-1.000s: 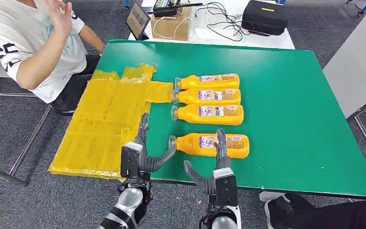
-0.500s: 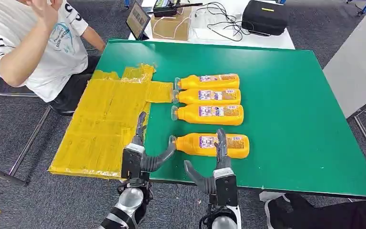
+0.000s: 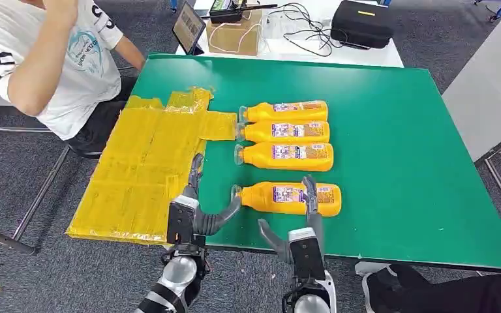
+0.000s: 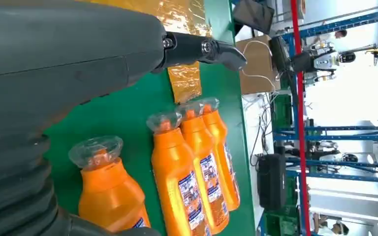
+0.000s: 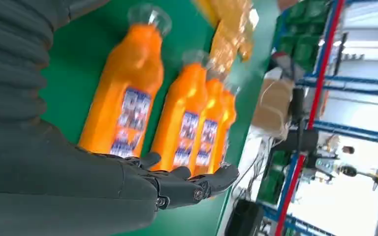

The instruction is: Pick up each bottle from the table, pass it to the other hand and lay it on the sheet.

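1. Green table (image 3: 391, 130) is carrying everything.
2. Yellow sheet (image 3: 143, 163) is overhanging its left edge.
3. Four bottles (image 3: 287, 134) are lying mid-table, one (image 3: 290, 198) near the front edge.
4. Right hand (image 3: 300, 231) is reaching over it, open; left hand (image 3: 192, 212) is hovering open, empty.

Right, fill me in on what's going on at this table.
The humanoid is starting on four orange bottles lying on the green table. Its right hand reaches over the nearest bottle, fingers apart, not gripping it. Its left hand is open beside that bottle's cap end, at the edge of the yellow sheet, which has no bottles on it. The other three bottles lie in a row. A person sits at the corner.
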You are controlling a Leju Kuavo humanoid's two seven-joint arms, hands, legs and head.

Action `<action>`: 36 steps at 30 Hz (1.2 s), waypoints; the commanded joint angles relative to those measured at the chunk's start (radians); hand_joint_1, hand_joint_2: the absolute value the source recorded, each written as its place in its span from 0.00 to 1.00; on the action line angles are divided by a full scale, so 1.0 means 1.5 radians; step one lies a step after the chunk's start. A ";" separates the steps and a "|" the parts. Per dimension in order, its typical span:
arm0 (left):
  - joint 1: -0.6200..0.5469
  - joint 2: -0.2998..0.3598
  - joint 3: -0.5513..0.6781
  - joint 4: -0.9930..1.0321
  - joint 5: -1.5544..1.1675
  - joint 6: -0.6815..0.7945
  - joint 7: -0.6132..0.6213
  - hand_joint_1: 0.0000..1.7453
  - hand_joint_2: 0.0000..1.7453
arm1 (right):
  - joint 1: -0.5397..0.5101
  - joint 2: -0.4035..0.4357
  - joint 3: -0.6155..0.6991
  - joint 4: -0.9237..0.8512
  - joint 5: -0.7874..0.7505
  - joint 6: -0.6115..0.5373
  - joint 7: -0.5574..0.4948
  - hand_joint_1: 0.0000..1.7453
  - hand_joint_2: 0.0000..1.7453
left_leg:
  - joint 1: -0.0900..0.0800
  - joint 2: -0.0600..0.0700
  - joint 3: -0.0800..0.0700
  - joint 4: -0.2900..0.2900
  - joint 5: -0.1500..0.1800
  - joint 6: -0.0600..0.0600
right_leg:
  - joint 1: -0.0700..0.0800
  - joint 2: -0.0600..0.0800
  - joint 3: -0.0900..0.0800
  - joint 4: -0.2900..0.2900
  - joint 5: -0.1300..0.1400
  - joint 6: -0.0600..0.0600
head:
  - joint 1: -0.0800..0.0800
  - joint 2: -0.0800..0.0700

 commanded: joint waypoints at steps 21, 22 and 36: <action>-0.038 -0.011 0.009 0.070 -0.025 -0.043 0.003 0.00 1.00 | -0.169 -0.111 -0.118 0.254 0.329 0.074 0.164 0.00 1.00 | 0.000 0.001 0.004 0.000 -0.001 -0.001 | 0.000 0.000 0.005 -0.001 -0.001 -0.001 | 0.000 0.000; -0.040 -0.012 0.010 0.072 -0.027 -0.048 0.003 0.00 1.00 | -0.180 -0.114 -0.120 0.274 0.344 0.076 0.173 0.00 1.00 | 0.000 0.001 0.003 0.000 -0.001 -0.001 | 0.000 0.000 0.003 -0.001 0.000 -0.001 | 0.000 0.000; -0.046 -0.020 0.006 0.076 -0.023 -0.097 0.015 0.00 1.00 | -0.234 -0.115 -0.109 0.362 0.410 0.088 0.212 0.00 1.00 | 0.000 0.000 0.003 0.001 -0.001 -0.001 | 0.000 0.000 0.004 -0.001 -0.001 -0.001 | 0.000 0.000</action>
